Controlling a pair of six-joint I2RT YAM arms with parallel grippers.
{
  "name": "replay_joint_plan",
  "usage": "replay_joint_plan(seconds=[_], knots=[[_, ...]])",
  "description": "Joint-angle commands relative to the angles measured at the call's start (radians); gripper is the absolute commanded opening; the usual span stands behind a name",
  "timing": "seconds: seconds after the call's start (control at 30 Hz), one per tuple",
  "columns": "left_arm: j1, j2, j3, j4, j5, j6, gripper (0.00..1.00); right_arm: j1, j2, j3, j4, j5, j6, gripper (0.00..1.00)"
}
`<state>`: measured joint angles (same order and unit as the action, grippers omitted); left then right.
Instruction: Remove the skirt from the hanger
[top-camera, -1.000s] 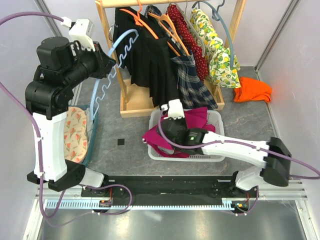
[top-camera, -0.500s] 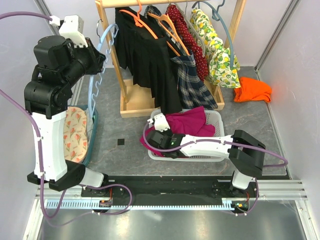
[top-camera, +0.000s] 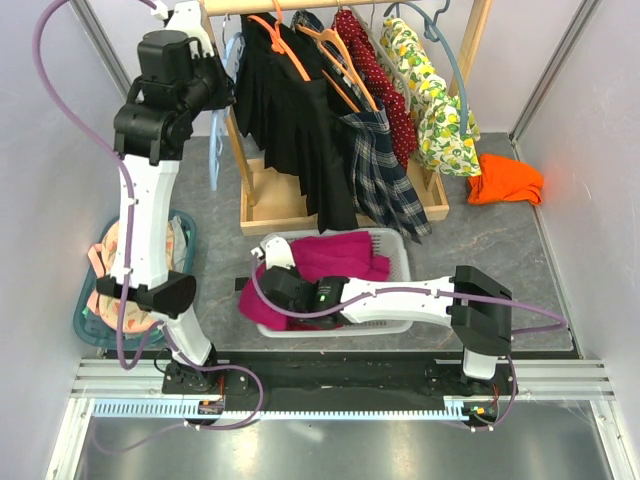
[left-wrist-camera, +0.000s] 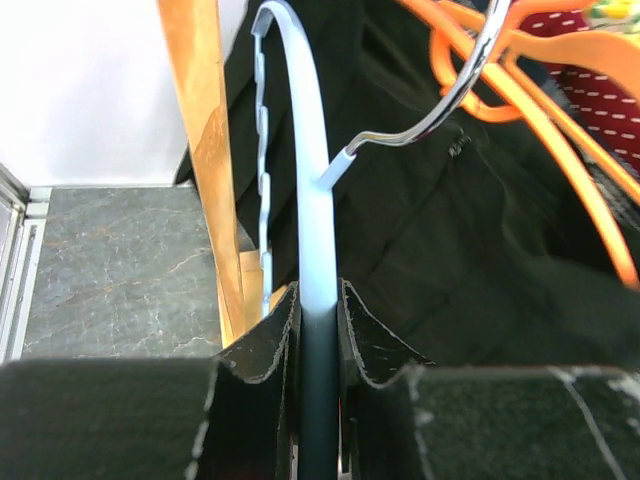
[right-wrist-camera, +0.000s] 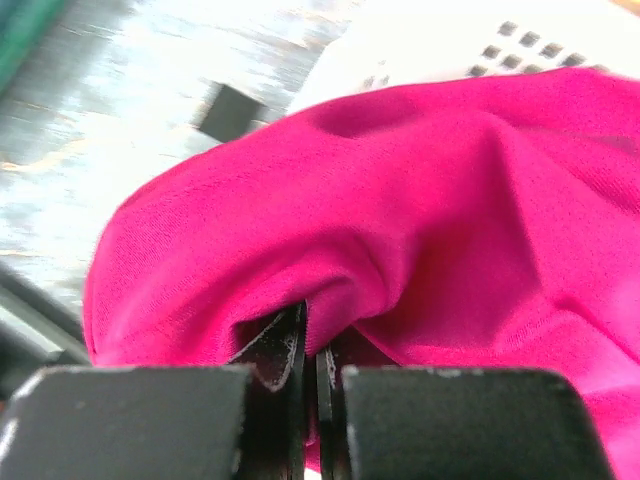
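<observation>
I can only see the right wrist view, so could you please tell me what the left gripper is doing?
Observer: The left gripper is clamped on the blue hanger, raised beside the rack.
Operator: Thanks. Where is the skirt?
Observer: The skirt is the magenta garment, off its hanger; the right gripper holds it.
Operator: And where does my magenta garment lie?
Observer: The magenta garment lies mostly in the basket in front of the rack; the right gripper pinches its left end.
</observation>
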<state>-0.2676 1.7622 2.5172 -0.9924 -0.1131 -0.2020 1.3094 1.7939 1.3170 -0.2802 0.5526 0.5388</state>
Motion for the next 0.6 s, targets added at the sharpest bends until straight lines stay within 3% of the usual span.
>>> replay_joint_plan(seconds=[0.0, 0.27, 0.57], knots=[[0.004, 0.028, 0.089, 0.101, -0.042, -0.027, 0.02, -0.002, -0.002, 0.090, 0.010, 0.012, -0.005, 0.00], [0.011, 0.052, 0.129, 0.124, -0.027, -0.040, 0.02, -0.090, -0.237, -0.166, 0.018, 0.040, 0.035, 0.00], [0.022, 0.060, 0.129, 0.172, -0.003, -0.046, 0.02, -0.105, -0.264, -0.301, 0.049, 0.018, 0.078, 0.00]])
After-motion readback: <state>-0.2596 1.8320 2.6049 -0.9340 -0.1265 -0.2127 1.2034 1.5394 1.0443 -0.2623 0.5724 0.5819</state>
